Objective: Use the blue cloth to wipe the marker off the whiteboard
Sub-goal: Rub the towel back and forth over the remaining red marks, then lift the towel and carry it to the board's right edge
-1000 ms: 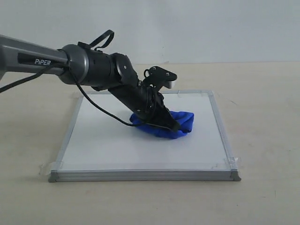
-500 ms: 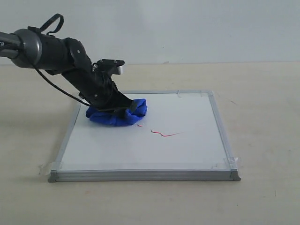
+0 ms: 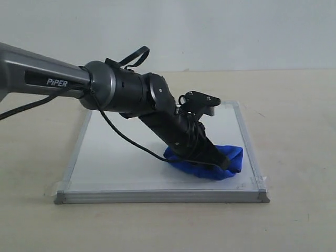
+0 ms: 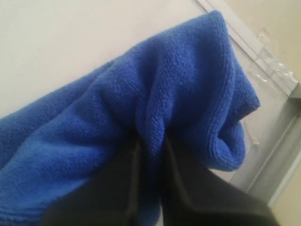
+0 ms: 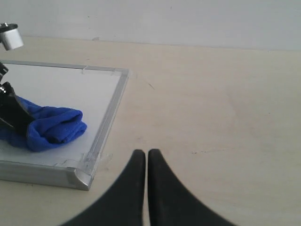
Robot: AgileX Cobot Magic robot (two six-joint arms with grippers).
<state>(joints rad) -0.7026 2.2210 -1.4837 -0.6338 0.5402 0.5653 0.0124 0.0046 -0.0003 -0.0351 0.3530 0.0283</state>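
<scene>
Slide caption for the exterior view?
Left end effector holds the blue cloth on the whiteboard, near its right edge.

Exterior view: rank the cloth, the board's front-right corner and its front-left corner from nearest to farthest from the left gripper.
1. Cloth: pinched in the left gripper, on the board's right part in this view.
2. Front-right corner: just past the cloth, toward the front and right.
3. Front-left corner: at the far end of the front edge.

This looks like a robot lab bench, though little of the room shows: a bare beige table against a plain white wall, an arm marked PiPER, and a whiteboard with tape at its corners.
</scene>
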